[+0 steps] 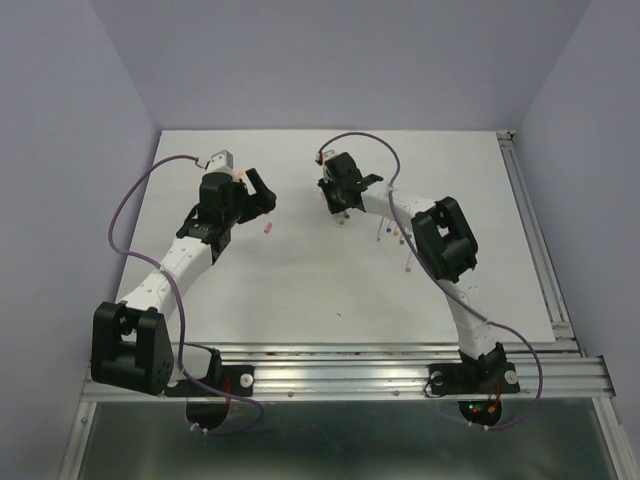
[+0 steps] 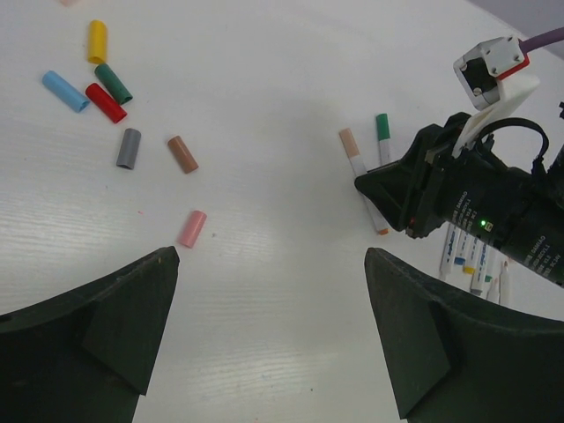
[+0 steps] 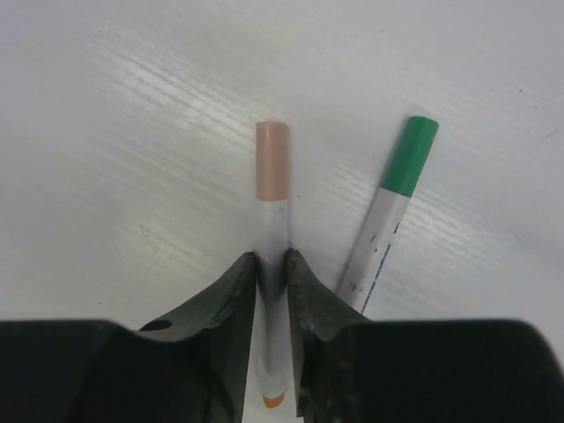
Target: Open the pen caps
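Note:
My right gripper (image 3: pixel 271 256) is shut on the white barrel of a pen (image 3: pixel 272 225) that lies on the table. Its peach cap (image 3: pixel 271 159) points away from the jaws and its orange end (image 3: pixel 275 401) sits between the fingers. A green-capped pen (image 3: pixel 393 208) lies just right of it, untouched. In the left wrist view the same two pens (image 2: pixel 357 159) lie before the right gripper (image 2: pixel 388 187), with more pens (image 2: pixel 468 256) behind it. My left gripper (image 2: pixel 271 254) is open above bare table, a pink cap (image 2: pixel 193 227) just beyond its left finger.
Loose caps lie in the left wrist view: yellow (image 2: pixel 97 40), blue (image 2: pixel 65 90), green (image 2: pixel 114 83), red (image 2: pixel 105 102), grey (image 2: pixel 129 148) and brown (image 2: pixel 182 153). From above, several pens (image 1: pixel 403 240) lie beside the right arm, and a metal rail (image 1: pixel 535 230) runs along the table's right edge.

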